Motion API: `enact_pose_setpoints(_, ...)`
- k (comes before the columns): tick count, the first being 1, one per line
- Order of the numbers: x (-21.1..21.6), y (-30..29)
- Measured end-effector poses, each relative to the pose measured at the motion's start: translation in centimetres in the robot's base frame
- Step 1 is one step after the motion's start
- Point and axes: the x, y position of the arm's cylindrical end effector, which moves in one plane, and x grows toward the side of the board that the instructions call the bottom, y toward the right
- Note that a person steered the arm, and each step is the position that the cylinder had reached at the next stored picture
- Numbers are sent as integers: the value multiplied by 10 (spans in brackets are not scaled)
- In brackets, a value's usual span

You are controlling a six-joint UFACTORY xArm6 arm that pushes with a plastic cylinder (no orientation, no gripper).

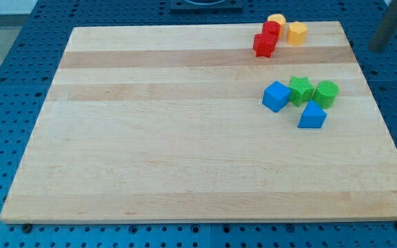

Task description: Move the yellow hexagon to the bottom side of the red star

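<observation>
The yellow hexagon (297,32) lies near the board's top edge, right of centre. Just left of it is a cluster of a red block that looks like the star (264,45), a second red block (272,29) above it, and another yellow block (276,20) at the very top. The hexagon sits to the upper right of the red star, close to the second red block. The dark rod is blurred at the view's top right. My tip (376,47) is off the board's right edge, well to the right of the hexagon and touching no block.
A second group lies lower right: a blue cube (276,96), a green star (300,90), a green round block (326,94) and a blue triangle (312,116). The wooden board (171,151) rests on a blue perforated table.
</observation>
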Motion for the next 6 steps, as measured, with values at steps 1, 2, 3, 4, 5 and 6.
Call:
enact_pose_setpoints(1, -55, -24)
enact_pose_setpoints(2, -52, -68)
enact_pose_setpoints(3, -49, -127)
enact_pose_setpoints(4, 1, -144)
enact_pose_setpoints(5, 37, -142)
enact_pose_setpoints(6, 51, -188)
